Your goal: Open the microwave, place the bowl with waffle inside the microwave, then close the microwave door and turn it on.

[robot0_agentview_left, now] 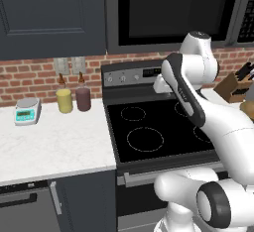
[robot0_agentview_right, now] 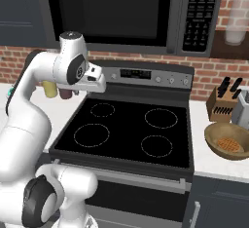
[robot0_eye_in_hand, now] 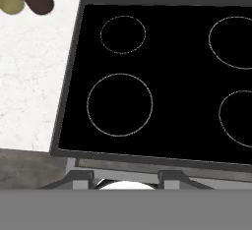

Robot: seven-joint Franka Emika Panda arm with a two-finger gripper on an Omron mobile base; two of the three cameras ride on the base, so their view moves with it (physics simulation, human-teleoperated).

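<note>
The microwave [robot0_agentview_right: 121, 12] hangs on the wall above the stove, and its button panel [robot0_agentview_right: 200, 12] is on the right. The microwave door [robot0_agentview_left: 173, 8], dark with a black glass window, is shut. On the counter right of the stove sits the tan bowl [robot0_agentview_right: 227, 142] with a waffle in it; its edge also peeks in at the right [robot0_agentview_left: 246, 108]. My gripper [robot0_eye_in_hand: 125, 177] hangs above the stove's front edge, pointing down at the cooktop, well below the microwave and far left of the bowl. Its fingertips [robot0_eye_in_hand: 78, 177] stand apart with nothing held.
The black stove top [robot0_agentview_right: 126, 129] lies under the hand, with its knob panel [robot0_agentview_right: 146, 76] behind. A knife block [robot0_agentview_right: 221, 106] and a toaster [robot0_agentview_right: 241, 107] stand behind the bowl. Two bottles [robot0_agentview_left: 73, 98] and a small scale [robot0_agentview_left: 27, 111] are on the left counter [robot0_agentview_left: 54, 146].
</note>
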